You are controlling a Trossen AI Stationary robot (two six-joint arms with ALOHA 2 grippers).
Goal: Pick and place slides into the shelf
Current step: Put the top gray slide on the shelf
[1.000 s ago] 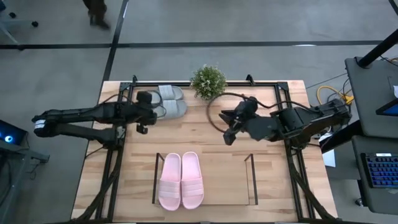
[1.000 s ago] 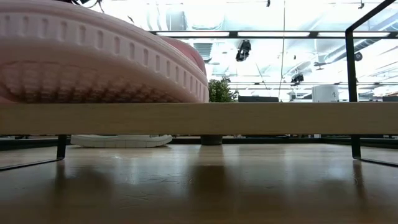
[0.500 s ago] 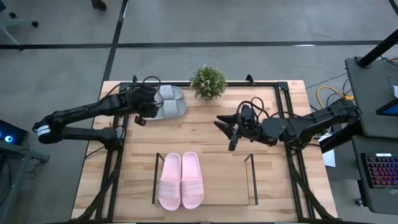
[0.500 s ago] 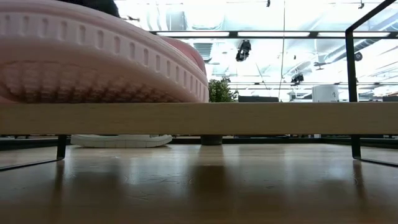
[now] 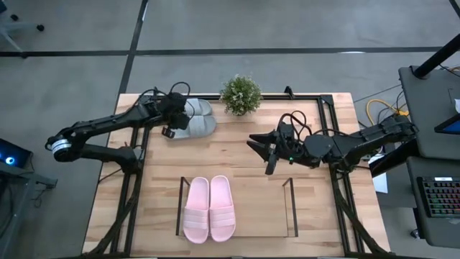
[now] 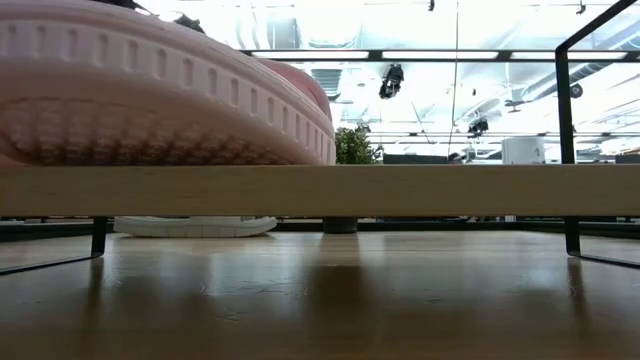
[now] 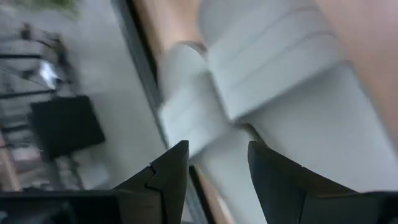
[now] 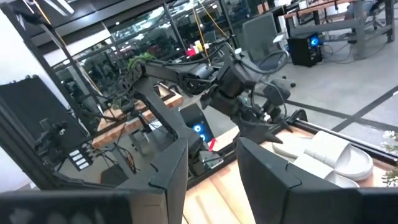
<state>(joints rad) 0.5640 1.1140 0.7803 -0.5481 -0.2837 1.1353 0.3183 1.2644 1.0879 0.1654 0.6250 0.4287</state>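
The grey pair of slides lies side by side, soles down, near the table's far edge, beside a small plant. My left gripper is open at their left ends; in its wrist view the open fingers hover over a grey slide, and I see no touch. The pink pair rests, soles down, on the left half of the shelf's wood base. In the low view a pink sole sits on the base board. My right gripper is open above the table's middle.
A potted plant stands at the far edge, right of the grey slides. The shelf's right half holds nothing. Black frame bars run along the table's left and right sides. A desk with a keyboard stands right of the table.
My left gripper has swung toward the far edge and a little right, closing in on the grey slides, and has turned slightly. My right gripper shifted only a little above the table's middle, then kept still. No slide has moved.
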